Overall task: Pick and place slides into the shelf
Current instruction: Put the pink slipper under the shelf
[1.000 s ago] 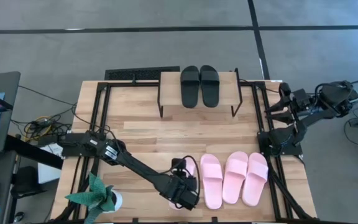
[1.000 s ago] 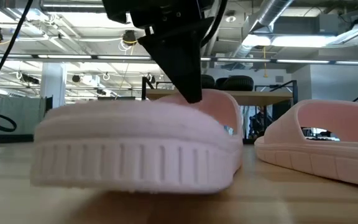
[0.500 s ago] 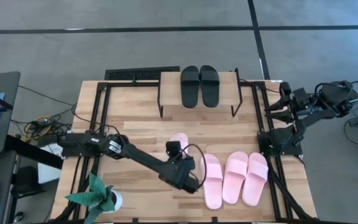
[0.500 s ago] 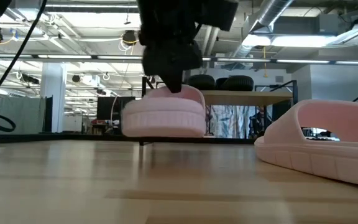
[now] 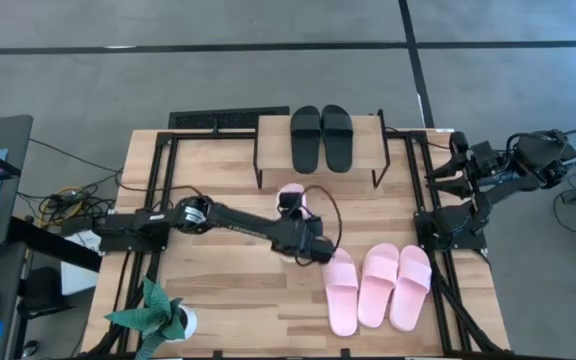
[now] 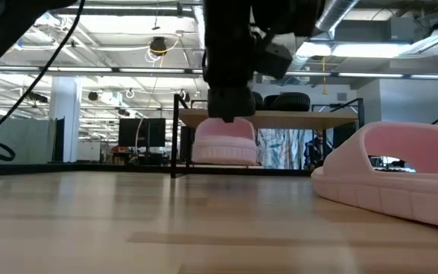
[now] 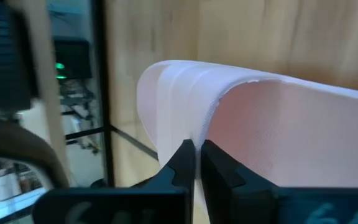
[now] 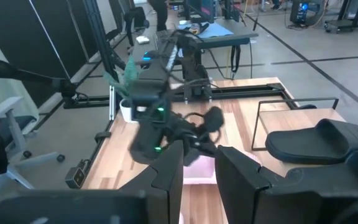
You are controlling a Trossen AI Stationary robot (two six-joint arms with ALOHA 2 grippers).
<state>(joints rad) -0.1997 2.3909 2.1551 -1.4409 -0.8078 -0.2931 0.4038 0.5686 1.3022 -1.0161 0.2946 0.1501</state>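
My left gripper (image 5: 305, 243) is over the middle of the table, shut on one pale pink slide (image 5: 290, 196), which the low view shows in the air (image 6: 223, 141) in front of the shelf (image 6: 303, 118). A black pair (image 5: 320, 138) lies sole down on the shelf's plank top (image 5: 273, 140) at the far edge. Three more pink slides (image 5: 378, 286) lie side by side on the table near its near right corner. My right gripper (image 8: 197, 177) waits open off the table's right edge. My left gripper pinches the edge of the slide's wide strap (image 7: 211, 124) between its two fingers (image 7: 182, 163). The fingers come down from above. The slide hangs below them, lifted clear of the table, with its sole about level (image 6: 223, 156).
A potted plant (image 5: 158, 316) stands at the near left corner. Black metal frames (image 5: 158, 190) run along both sides of the table. Bare wood lies between the pink slides and the shelf. A pink slide (image 6: 398, 179) sits close to the low camera.
My left gripper has risen from the near edge with the pink slide and carried it toward the far edge, to just short of the shelf. The slide, just above the table a second ago, is now higher.
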